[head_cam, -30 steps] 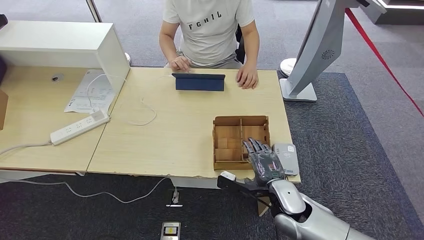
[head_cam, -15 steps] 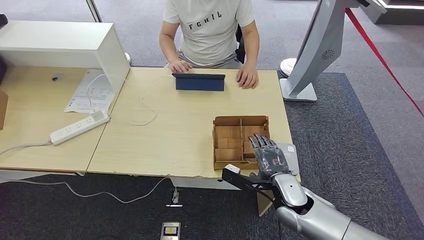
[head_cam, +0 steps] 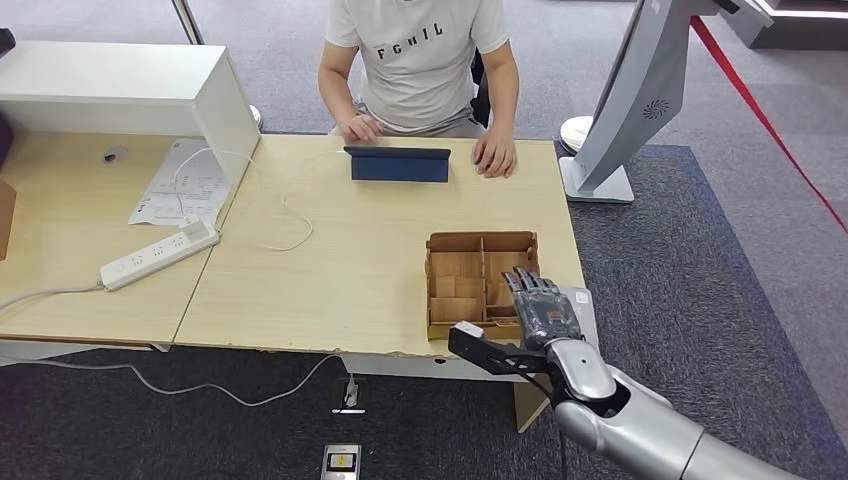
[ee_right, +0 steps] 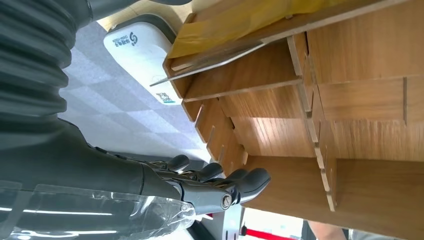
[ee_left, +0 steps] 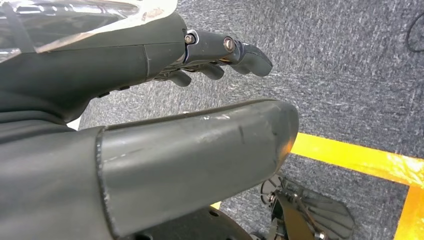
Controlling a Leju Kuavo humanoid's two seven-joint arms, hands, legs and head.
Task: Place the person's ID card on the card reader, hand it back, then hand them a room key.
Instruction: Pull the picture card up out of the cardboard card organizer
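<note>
Over the last second the right hand (head_cam: 543,312) slid from over the wooden box toward the card reader, lower centre-right of the head frame. Fingers (ee_right: 245,181) were extended, slightly apart, holding nothing, at the box's right compartment. No ID card or key made out. Left hand (ee_left: 220,55) hung over the floor, fingers loosely curled, empty.

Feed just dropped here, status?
Right hand empty over wooden organizer, beside card reader. Left hand hangs empty. Nothing blocking.
</note>
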